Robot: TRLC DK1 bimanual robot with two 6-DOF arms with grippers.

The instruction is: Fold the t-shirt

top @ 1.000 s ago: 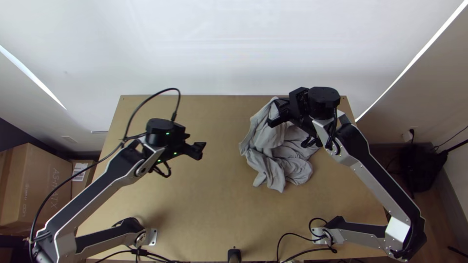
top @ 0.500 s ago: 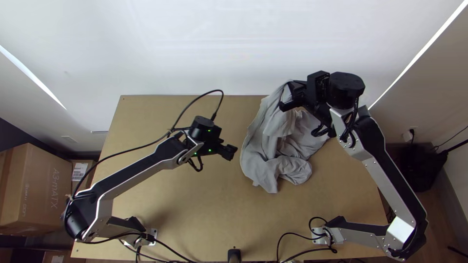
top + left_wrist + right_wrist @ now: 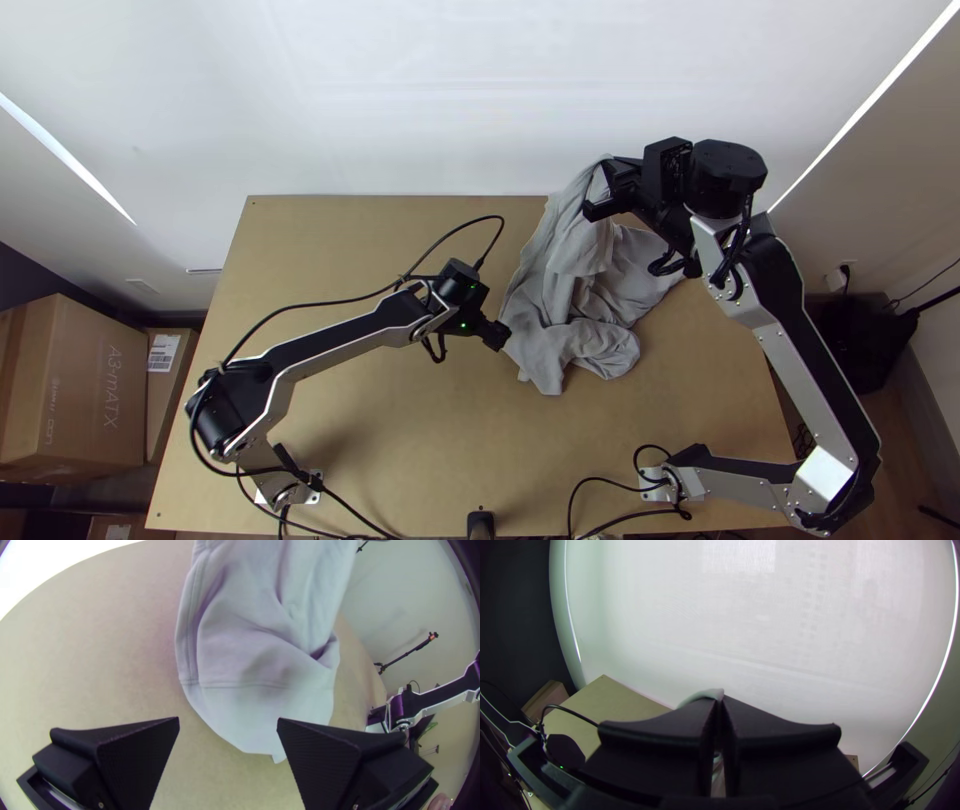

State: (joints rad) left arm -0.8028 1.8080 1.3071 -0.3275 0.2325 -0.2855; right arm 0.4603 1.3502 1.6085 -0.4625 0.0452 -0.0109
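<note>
Draping from the pinching right hand (image 3: pixel 721 701) onto the bench (image 3: pixel 400 430), the grey t-shirt (image 3: pixel 575 300) is looking soft and light; the wide-spread left hand (image 3: pixel 228 723) is facing a stitched edge (image 3: pixel 240 685), probably easiest to grasp.

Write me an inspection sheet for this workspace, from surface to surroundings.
Surface: light wooden table, partly covered by cloth.
Job's things: grey t-shirt, bunched and unfolded, one part raised at the far side.
Clutter: small black object at the near edge.
Grippers: left gripper open beside the t-shirt's edge; right gripper shut on the raised cloth.
Cables: black cable looping along the left arm; others around both bases.
Surroundings: cardboard boxes left of the table; white backdrop beyond it.
</note>
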